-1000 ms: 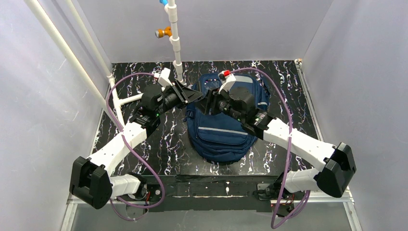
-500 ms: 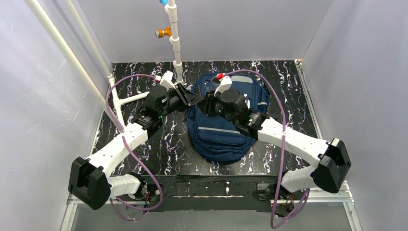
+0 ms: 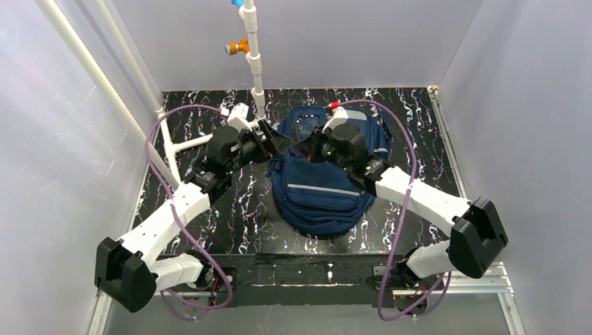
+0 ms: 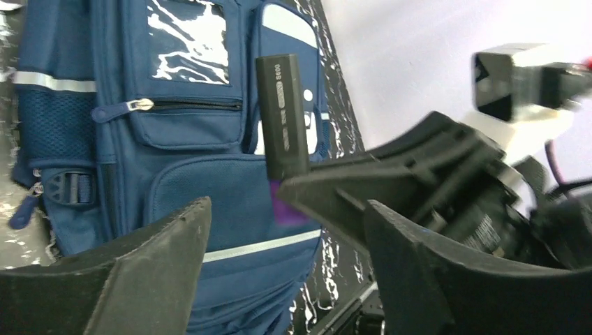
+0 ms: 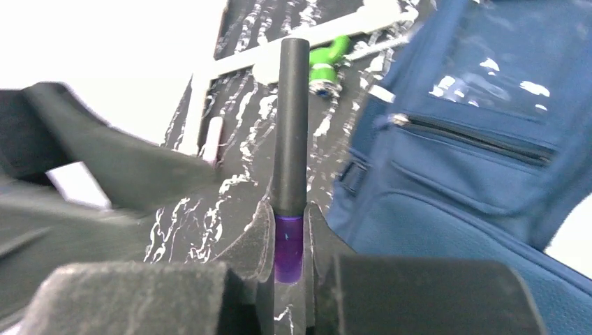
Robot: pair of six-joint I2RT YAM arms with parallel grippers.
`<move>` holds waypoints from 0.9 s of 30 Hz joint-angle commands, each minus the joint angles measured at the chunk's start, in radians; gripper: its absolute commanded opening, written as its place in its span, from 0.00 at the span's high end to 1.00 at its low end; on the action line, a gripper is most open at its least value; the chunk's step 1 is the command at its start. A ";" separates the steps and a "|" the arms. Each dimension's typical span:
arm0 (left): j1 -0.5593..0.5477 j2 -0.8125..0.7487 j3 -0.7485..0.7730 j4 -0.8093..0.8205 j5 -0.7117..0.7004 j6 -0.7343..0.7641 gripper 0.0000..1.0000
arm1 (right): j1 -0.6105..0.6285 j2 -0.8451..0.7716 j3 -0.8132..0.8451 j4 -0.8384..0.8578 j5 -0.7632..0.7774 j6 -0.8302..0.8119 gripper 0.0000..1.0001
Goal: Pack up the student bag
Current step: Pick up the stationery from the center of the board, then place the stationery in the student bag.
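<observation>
Here, right hand (image 5: 288, 223) pinches marker (image 5: 290, 125) over backpack (image 5: 475, 181).

Small pale print ran lengthwise along the black marker (image 4: 282, 105). Its last characters read as "S600", perhaps "5600". The smaller letters before them were too blurred to make out.

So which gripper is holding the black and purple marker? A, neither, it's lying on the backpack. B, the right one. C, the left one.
B: in the right wrist view the right gripper is shut on the purple end of the marker, and the left gripper is open with nothing in it.
</observation>
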 commanded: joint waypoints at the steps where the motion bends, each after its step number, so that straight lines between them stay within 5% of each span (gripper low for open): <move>1: 0.003 -0.057 0.048 -0.126 -0.099 0.332 0.17 | -0.168 -0.046 -0.079 0.069 -0.213 0.111 0.99; 7: 0.022 0.122 0.137 -0.149 0.015 0.747 0.15 | -0.391 -0.110 -0.204 0.061 -0.466 0.163 0.99; 12: 0.022 0.388 0.298 -0.100 0.127 0.994 0.26 | -0.456 -0.070 -0.259 0.170 -0.635 0.290 0.99; 19: -0.026 0.627 0.461 -0.087 0.052 1.149 0.23 | -0.464 -0.057 -0.253 0.122 -0.658 0.249 0.99; 27: -0.051 0.705 0.450 0.024 -0.097 1.134 0.30 | -0.467 -0.039 -0.262 0.130 -0.675 0.247 0.99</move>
